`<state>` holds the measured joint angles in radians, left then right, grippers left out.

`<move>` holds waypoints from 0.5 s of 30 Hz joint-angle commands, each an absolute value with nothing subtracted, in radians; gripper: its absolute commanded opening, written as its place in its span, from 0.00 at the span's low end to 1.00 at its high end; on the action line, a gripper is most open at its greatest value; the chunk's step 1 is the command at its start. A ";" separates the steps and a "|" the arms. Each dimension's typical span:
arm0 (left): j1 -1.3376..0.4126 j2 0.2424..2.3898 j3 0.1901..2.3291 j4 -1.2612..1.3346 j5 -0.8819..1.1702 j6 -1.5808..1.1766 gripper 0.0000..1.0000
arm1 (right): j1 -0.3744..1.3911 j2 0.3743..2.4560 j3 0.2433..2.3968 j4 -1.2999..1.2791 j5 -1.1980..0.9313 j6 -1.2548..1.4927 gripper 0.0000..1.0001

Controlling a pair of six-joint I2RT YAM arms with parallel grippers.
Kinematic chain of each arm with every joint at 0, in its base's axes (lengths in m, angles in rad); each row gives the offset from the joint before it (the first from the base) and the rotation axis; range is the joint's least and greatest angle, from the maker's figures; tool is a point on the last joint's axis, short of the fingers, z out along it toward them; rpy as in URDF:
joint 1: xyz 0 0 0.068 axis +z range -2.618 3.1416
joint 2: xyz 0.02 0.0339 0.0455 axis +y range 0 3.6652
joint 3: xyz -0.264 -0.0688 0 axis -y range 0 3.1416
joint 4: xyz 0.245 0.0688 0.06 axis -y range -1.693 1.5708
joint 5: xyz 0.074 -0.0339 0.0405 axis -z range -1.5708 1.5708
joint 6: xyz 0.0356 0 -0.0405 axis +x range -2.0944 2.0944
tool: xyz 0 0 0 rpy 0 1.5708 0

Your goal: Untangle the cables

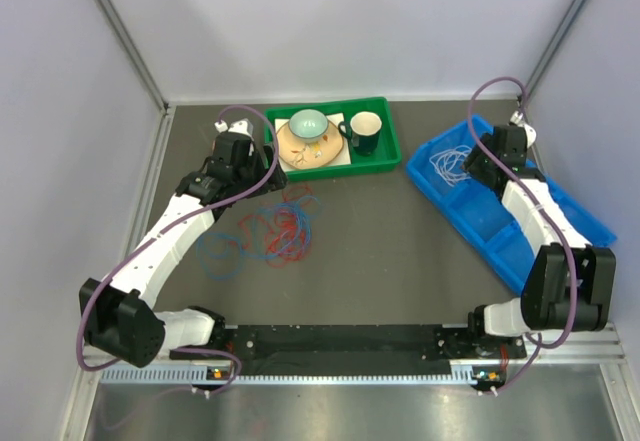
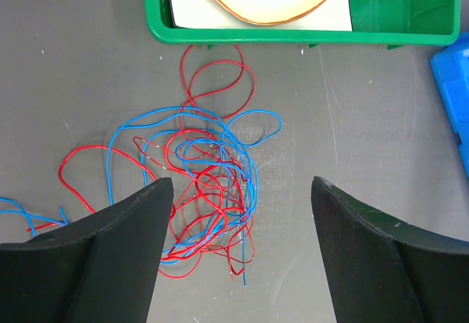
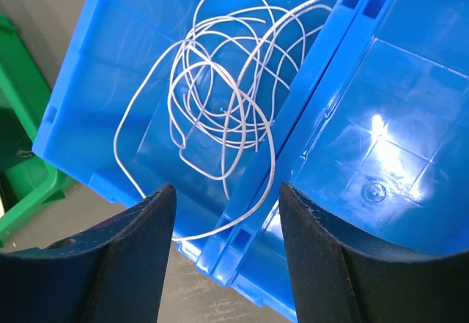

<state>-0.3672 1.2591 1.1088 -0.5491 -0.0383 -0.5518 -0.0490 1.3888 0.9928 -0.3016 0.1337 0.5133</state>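
The red cable and the blue cable lie tangled in loose loops on the grey table, also in the top view. My left gripper hovers above the tangle, open and empty, also in the top view. The white cable lies coiled in the left compartment of the blue bin, with one loop draped over the divider. It shows in the top view too. My right gripper is open and empty above the bin's divider.
A green tray at the back holds a plate with a bowl and a dark mug. The blue bin runs along the right side. Grey walls enclose the table.
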 commanded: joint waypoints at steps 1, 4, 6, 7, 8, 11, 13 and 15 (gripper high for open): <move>-0.362 1.232 1.120 -0.515 -0.031 -0.555 0.81 | -0.054 1.413 1.028 -0.256 0.081 0.523 0.58; -0.362 1.229 1.120 -0.515 -0.031 -0.557 0.81 | -0.052 1.425 1.042 -0.253 0.065 0.528 0.58; -0.362 1.229 1.120 -0.515 -0.032 -0.554 0.81 | -0.052 1.433 1.051 -0.252 0.057 0.529 0.58; -0.362 1.230 1.120 -0.515 -0.031 -0.555 0.81 | -0.052 1.439 1.055 -0.252 0.043 0.529 0.57; -0.362 1.229 1.120 -0.517 -0.031 -0.554 0.81 | -0.051 1.448 1.068 -0.252 0.037 0.529 0.57; -0.362 1.226 1.120 -0.517 -0.032 -0.555 0.81 | -0.043 1.444 1.077 -0.252 0.046 0.526 0.57; -0.362 1.224 1.120 -0.517 -0.034 -0.555 0.81 | -0.040 1.439 1.077 -0.252 0.049 0.531 0.57; -0.362 1.226 1.121 -0.517 -0.032 -0.554 0.81 | -0.037 1.437 1.077 -0.252 0.049 0.531 0.57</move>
<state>-0.3672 1.2587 1.1088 -0.5491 -0.0383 -0.5518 -0.0479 1.4418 1.0298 -0.2916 0.0788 0.5182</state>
